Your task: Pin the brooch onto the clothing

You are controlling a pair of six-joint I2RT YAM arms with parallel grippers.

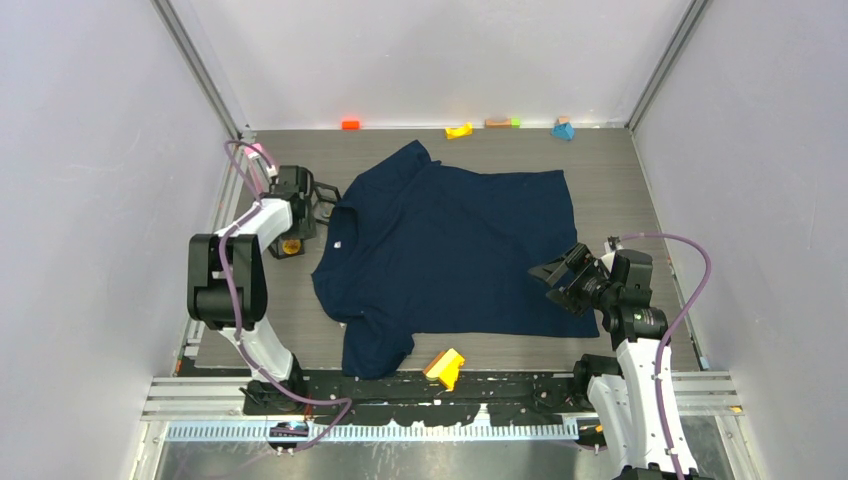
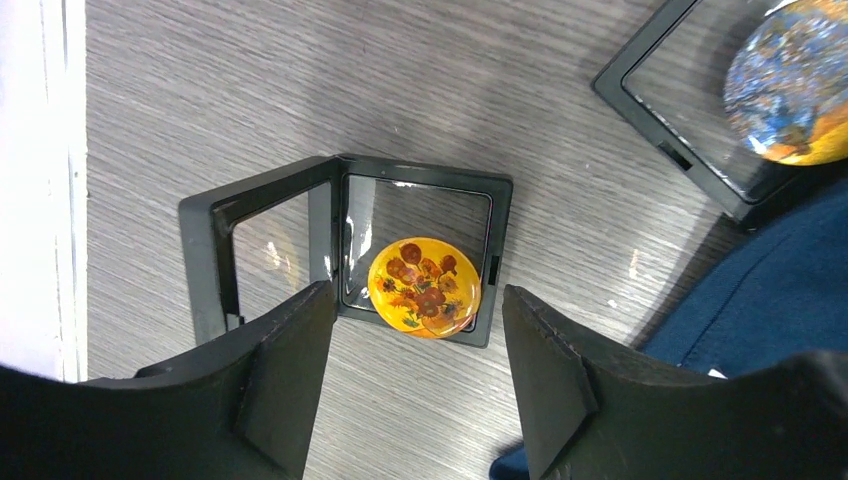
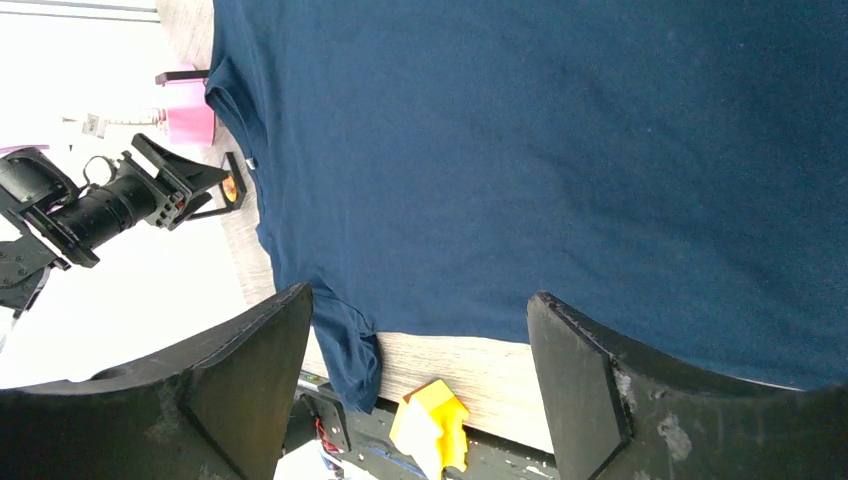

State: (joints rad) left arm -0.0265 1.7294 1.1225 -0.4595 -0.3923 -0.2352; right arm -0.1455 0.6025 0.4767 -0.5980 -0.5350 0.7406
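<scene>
Over the shirt's (image 3: 550,150) hem corner the right claw (image 3: 418,294) is held wide, gripping nothing. Beyond, just beside the shirt's collar, the left claw (image 2: 414,300) is spread, empty, above an open case (image 2: 500,230) in which the brooch (image 2: 425,285) lies flat. The brooch should be taken by its rim, the claw centred and lowered straight, so the case is not dragged.

One shirt (image 1: 450,250) is counted. Two brooches are seen: an orange brooch (image 2: 425,287) and a blue brooch (image 2: 790,80). Two cases are counted: an open case (image 2: 420,172) and a second case (image 2: 650,125). Two yellow blocks are found: a near yellow block (image 1: 444,366) and a far yellow block (image 1: 459,130). One orange block (image 1: 350,124), one brown block (image 1: 497,122), one green block (image 1: 516,122), one blue block (image 1: 563,130) and one pink object (image 3: 188,122) are noted.
</scene>
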